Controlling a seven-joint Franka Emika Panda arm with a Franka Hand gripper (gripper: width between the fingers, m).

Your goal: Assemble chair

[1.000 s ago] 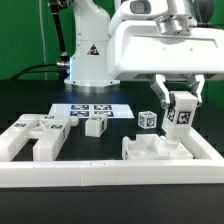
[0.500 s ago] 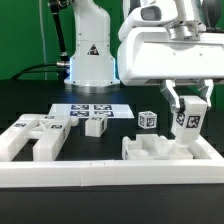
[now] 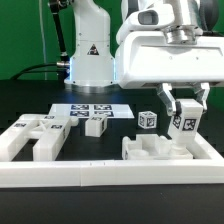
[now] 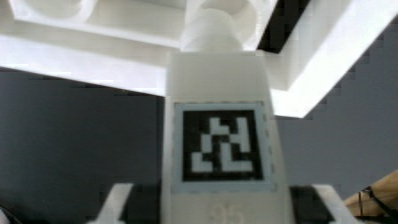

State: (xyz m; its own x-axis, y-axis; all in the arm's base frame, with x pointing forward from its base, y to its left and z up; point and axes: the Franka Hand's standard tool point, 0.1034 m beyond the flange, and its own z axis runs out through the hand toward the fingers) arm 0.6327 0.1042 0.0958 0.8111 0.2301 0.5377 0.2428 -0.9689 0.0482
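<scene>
Alignment matters most here; the gripper (image 3: 182,114) is clenched on a tagged white leg (image 3: 183,130), held upright over the white chair panel (image 3: 148,152) at the exterior view's right; best to lower slowly, leg vertical, since any tilt could jam the joint

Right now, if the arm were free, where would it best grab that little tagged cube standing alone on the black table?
Probably from straight above, closing on two opposite side faces of the small cube. Its sides look flat and parallel, it sits low, and nothing touches it on either side.
</scene>
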